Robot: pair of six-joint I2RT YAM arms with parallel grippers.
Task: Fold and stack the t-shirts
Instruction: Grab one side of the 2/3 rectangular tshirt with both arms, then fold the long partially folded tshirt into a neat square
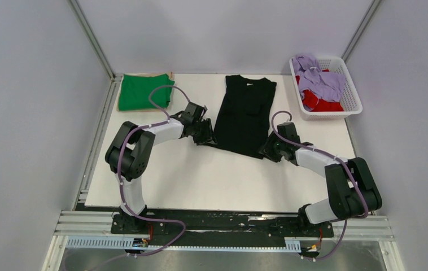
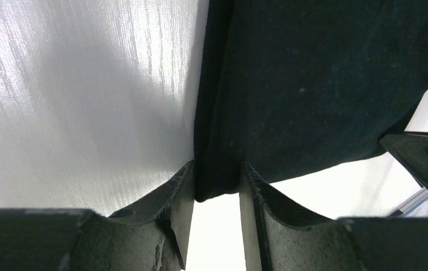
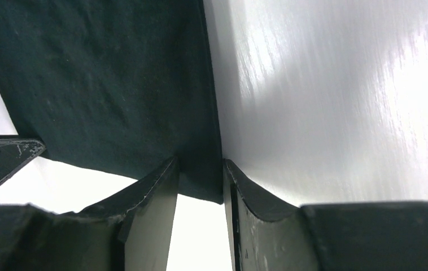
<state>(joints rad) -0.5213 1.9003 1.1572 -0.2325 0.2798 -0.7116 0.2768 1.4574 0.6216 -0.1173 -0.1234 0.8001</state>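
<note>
I note the green t-shirt (image 1: 138, 93) folded far left. Left gripper (image 2: 217, 169) and right gripper (image 3: 200, 164) each close on a near hem corner of the black t-shirt (image 1: 245, 113), which lies flat mid-table (image 1: 200, 180). Both bites look set to be shallow. A slipped corner would skew the fold.

The left hand (image 2: 217, 172) closes on a corner of the black t-shirt (image 2: 313, 84) between its fingers, low over the white counter (image 2: 76, 113).
</note>
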